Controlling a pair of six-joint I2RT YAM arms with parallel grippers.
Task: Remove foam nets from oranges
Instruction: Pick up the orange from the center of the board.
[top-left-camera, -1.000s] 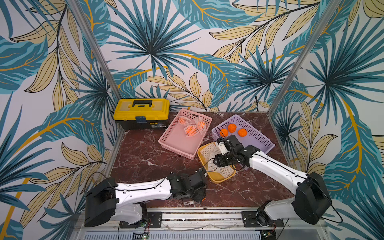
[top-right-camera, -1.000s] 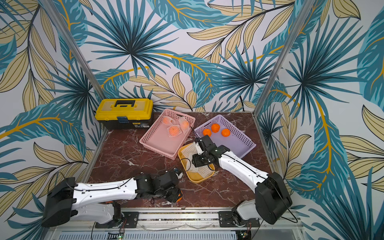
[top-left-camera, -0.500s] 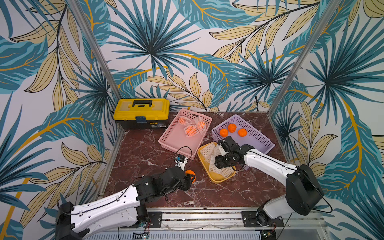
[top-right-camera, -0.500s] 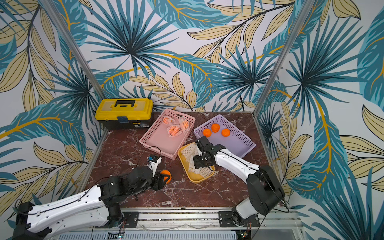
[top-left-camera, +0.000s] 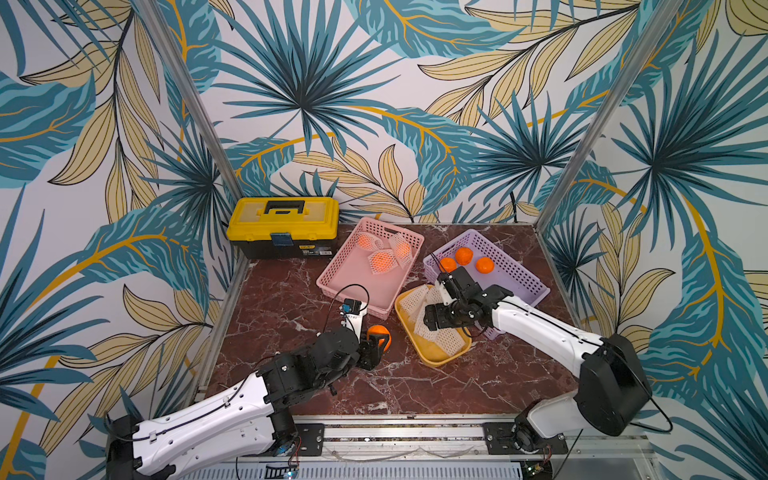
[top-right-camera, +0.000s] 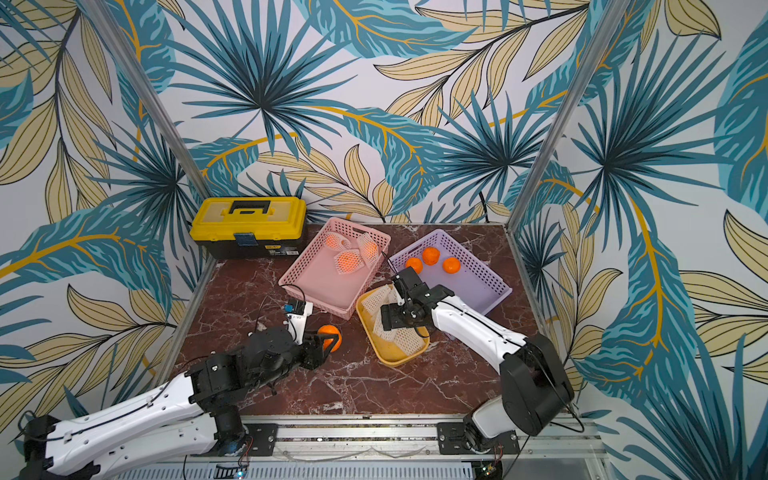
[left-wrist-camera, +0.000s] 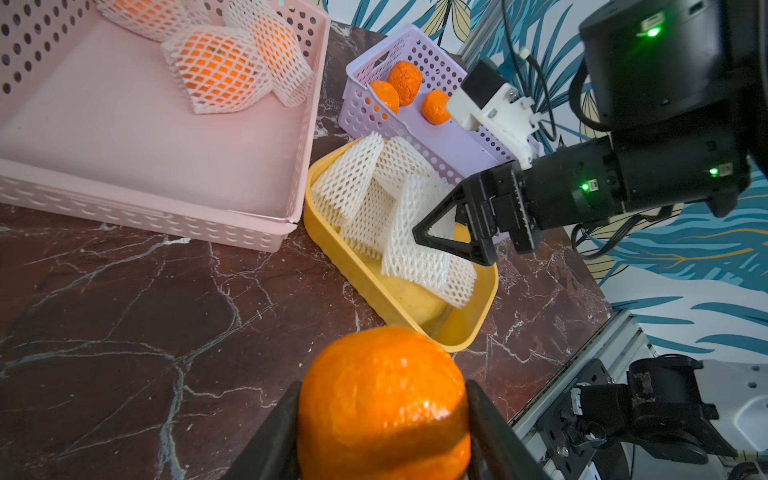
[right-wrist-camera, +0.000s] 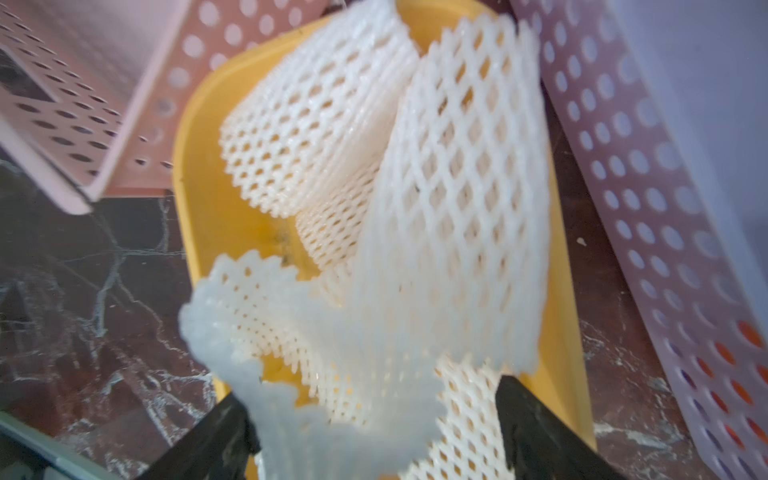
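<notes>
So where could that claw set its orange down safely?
Bare marble table lies between the toolbox, pink basket and left claw with its orange, and along the front edge before the yellow tray. The pink basket's near half is empty. Crowded: mid-table, where baskets and tray meet and the right claw hangs open over the foam nets.

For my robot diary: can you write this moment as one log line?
left gripper: holds orange | right gripper: open over nets in tray
</notes>
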